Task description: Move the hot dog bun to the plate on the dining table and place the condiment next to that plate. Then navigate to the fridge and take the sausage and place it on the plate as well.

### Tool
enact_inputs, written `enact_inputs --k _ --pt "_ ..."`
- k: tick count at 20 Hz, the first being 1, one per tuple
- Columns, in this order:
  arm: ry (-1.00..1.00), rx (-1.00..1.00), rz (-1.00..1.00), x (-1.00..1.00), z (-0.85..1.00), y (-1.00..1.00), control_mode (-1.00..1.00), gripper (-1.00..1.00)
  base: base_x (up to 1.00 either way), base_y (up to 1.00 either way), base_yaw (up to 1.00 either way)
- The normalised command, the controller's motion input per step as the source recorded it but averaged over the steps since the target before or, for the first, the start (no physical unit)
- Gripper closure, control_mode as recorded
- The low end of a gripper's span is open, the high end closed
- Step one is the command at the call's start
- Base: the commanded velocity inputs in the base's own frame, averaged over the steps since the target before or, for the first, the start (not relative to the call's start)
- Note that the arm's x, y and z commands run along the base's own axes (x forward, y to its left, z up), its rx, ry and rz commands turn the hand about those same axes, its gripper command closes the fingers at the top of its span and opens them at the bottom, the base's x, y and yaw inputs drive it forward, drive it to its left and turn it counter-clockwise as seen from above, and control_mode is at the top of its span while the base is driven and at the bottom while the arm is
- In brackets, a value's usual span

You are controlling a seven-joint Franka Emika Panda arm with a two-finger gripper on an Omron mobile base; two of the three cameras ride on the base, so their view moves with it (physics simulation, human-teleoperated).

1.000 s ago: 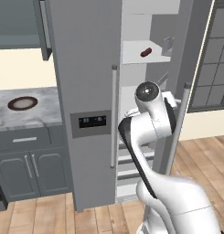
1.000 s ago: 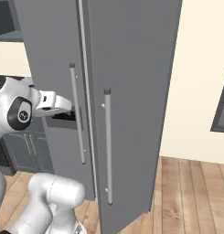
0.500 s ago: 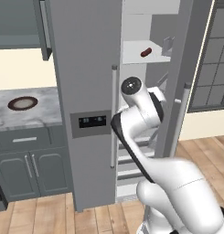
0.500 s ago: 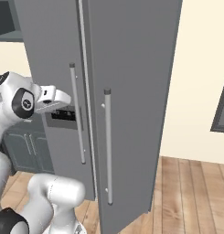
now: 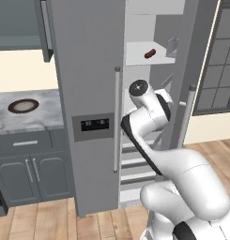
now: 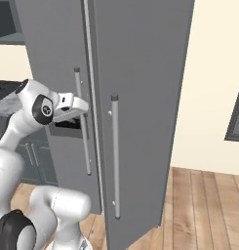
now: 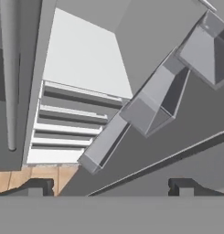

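Note:
A dark red sausage (image 5: 149,53) lies on an upper white shelf inside the fridge (image 5: 90,70), whose right door (image 5: 194,65) stands swung out. My arm reaches into the opening below that shelf, with the wrist (image 5: 139,89) about level with the left door's handle. In the hand view my gripper (image 7: 111,186) is open, its two dark fingertips (image 7: 40,185) wide apart with nothing between them, looking down at the lower drawers (image 7: 67,132) and the door bins (image 7: 150,109). The bun, condiment and plate are out of view.
A grey door bin (image 5: 172,47) stands just right of the sausage. The shut left door carries a long handle (image 5: 117,117) close to my arm. A counter (image 5: 22,119) with a round dark dish (image 5: 23,106) lies to the left. Wooden floor (image 6: 204,205) spreads below.
The wrist has swung a little left and up while the hand has turned further into the fridge opening. The jaws have stayed wide open.

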Motion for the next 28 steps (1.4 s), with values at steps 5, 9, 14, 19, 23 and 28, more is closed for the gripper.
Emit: enact_inputs --k 5,9,14,19,23,28 --pt "0.01 0.0 0.0 0.23 -0.17 -0.45 -1.0 -1.0 0.0 0.0 0.0" --pt "0.0 0.0 -0.01 -0.06 -0.07 -0.41 -1.0 -1.0 0.0 0.0 0.0" --pt "0.0 0.0 -0.03 -0.14 -0.09 -0.48 -1.0 -1.0 0.0 0.0 0.0" --pt "0.0 0.0 -0.02 -0.2 -0.02 -0.72 -1.0 -1.0 0.0 0.0 0.0" --pt "-0.01 0.0 0.0 -0.29 0.0 -0.95 -1.0 -1.0 0.0 0.0 0.0" --pt "0.0 0.01 0.0 -0.18 0.0 -1.0 -1.0 -1.0 0.0 0.0 0.0"
